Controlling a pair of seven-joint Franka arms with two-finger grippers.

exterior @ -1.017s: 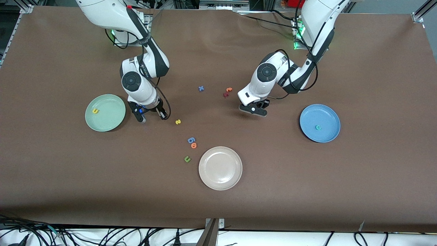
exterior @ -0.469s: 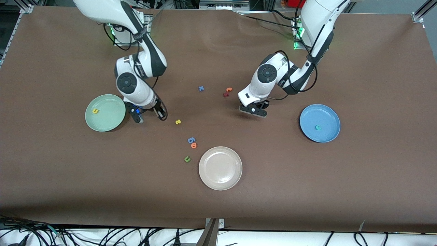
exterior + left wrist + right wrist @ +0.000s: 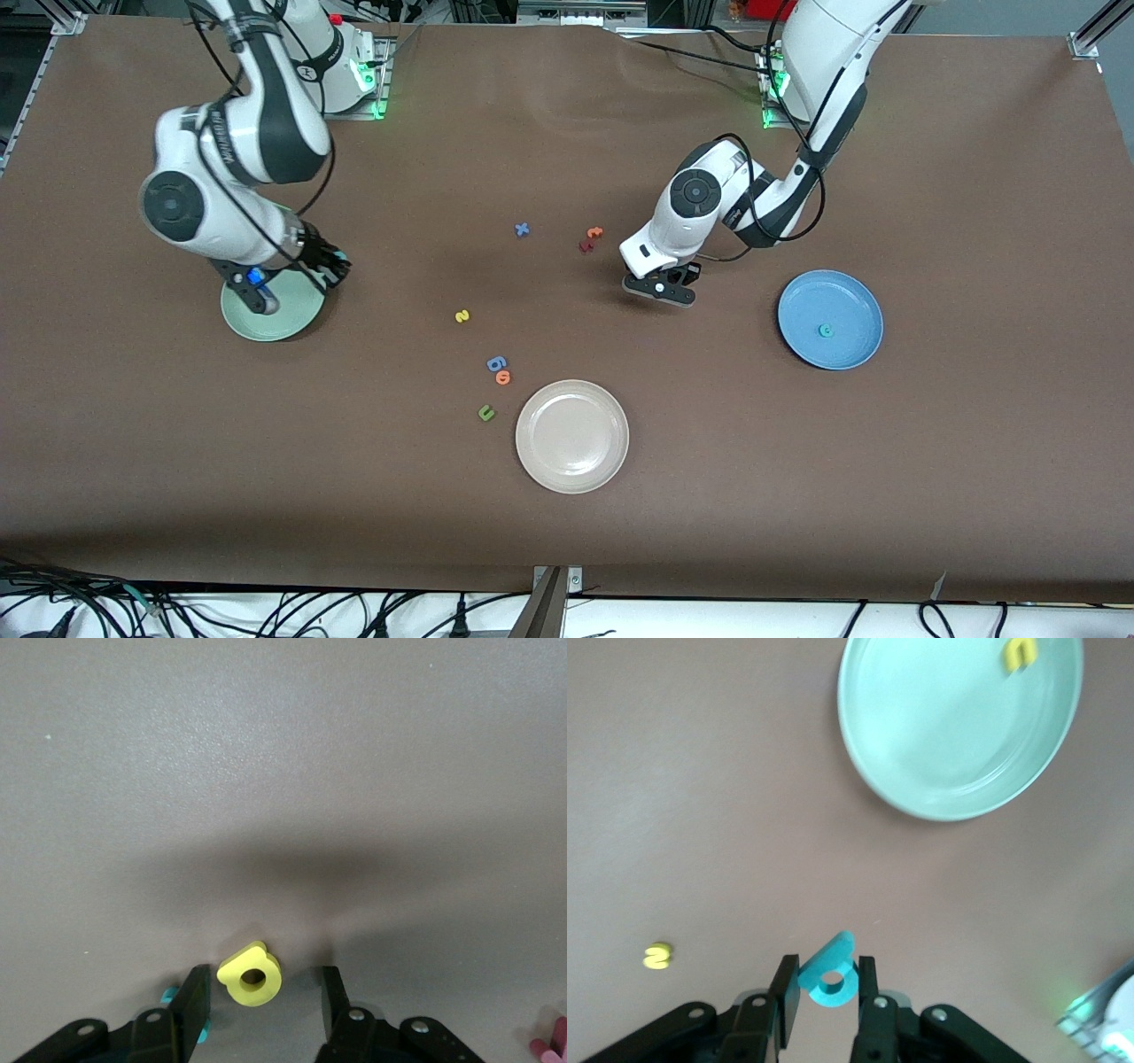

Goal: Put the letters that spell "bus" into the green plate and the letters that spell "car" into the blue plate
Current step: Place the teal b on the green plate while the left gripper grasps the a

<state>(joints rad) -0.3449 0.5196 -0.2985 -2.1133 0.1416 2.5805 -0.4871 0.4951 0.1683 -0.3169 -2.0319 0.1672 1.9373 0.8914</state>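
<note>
Pale mint-green plate (image 3: pixel 961 722) carries a yellow "u" (image 3: pixel 1020 653); a teal "b" (image 3: pixel 832 973) and yellow "a" (image 3: pixel 250 974) show against brown table (image 3: pixel 797 461); blue plate (image 3: pixel 850 306), beige-white plate (image 3: pixel 571 436).

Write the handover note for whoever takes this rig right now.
Right tool: shut on the teal b, in the air beside the green plate.
Left tool: open, low over the table, jaws either side of the yellow a, not gripping it.
Done: yellow u in the green plate; teal c in the blue plate.
Left: drop the teal b in green; fetch the yellow s from mid-table; move the yellow a and an r to blue. No r clearly seen.
</note>
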